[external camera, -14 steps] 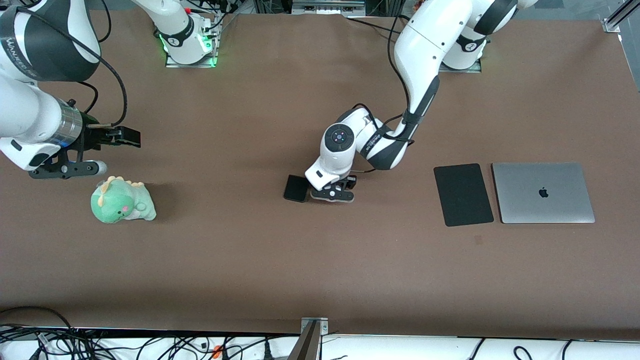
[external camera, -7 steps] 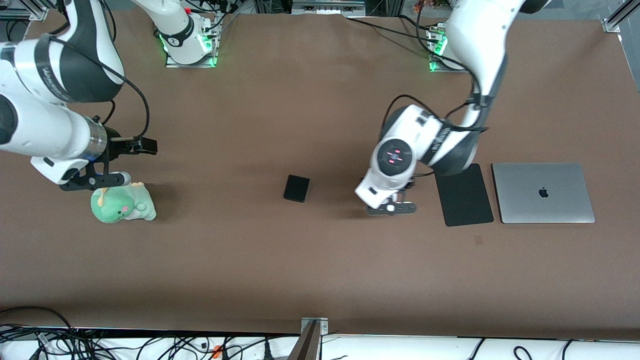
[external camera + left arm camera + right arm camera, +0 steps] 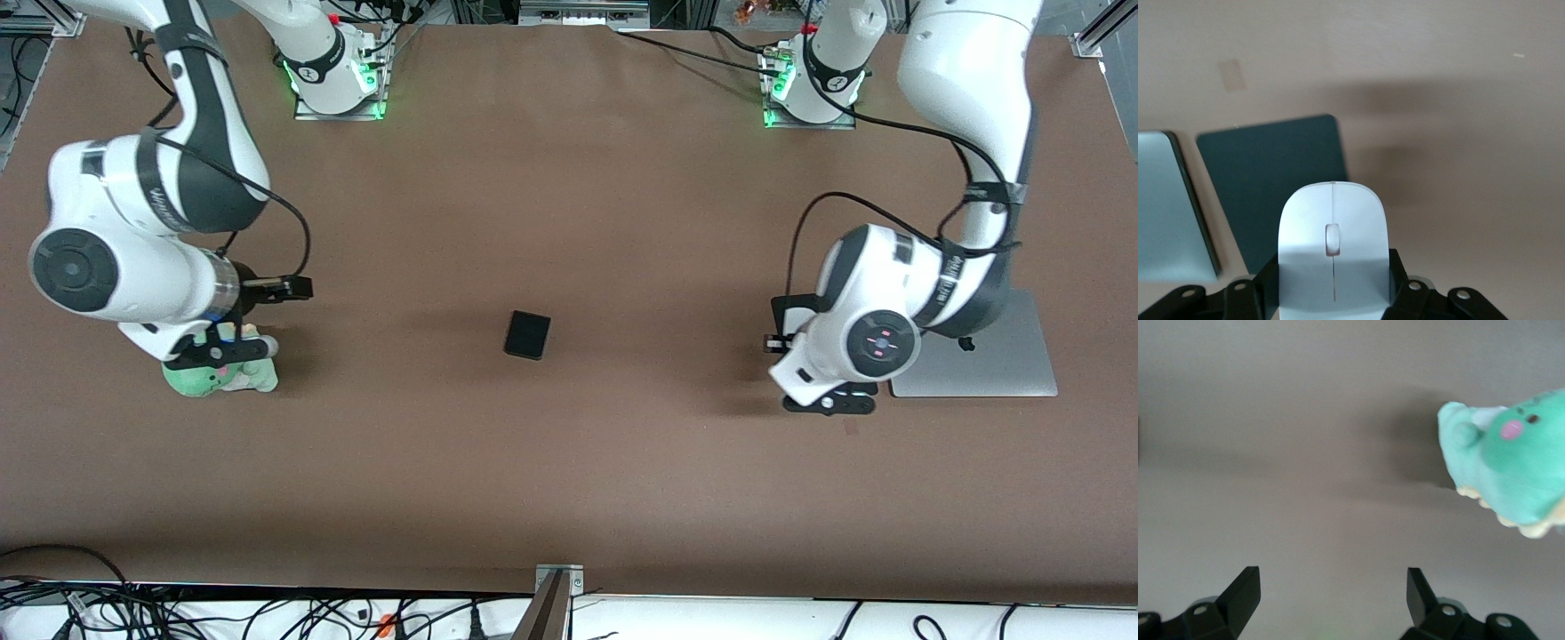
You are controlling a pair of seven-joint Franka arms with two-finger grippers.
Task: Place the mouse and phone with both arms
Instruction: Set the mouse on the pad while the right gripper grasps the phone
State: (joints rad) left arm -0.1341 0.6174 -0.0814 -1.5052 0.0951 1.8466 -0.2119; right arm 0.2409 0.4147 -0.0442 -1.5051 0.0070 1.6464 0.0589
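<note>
Small white glossy oval mouse [image 3: 1332, 250] clamped by its two long sides in the left gripper [image 3: 1331, 293], up in the air over the thin matte black rectangular pad [image 3: 1275, 180] beside the grey closed laptop [image 3: 1005, 373]. Probably light and stiff, but smooth and slippery: best held low on the sides. Small black flat phone [image 3: 527, 335] lying mid-table, thin and rigid; best taken across its short width. Right gripper [image 3: 1328, 597] wide apart, empty, over the green plush dinosaur [image 3: 1511, 470].

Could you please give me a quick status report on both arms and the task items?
Left tool shut on mouse, over black pad beside laptop. Right tool open, empty, over plush toy. Phone lies mid-table, nothing near it.
</note>
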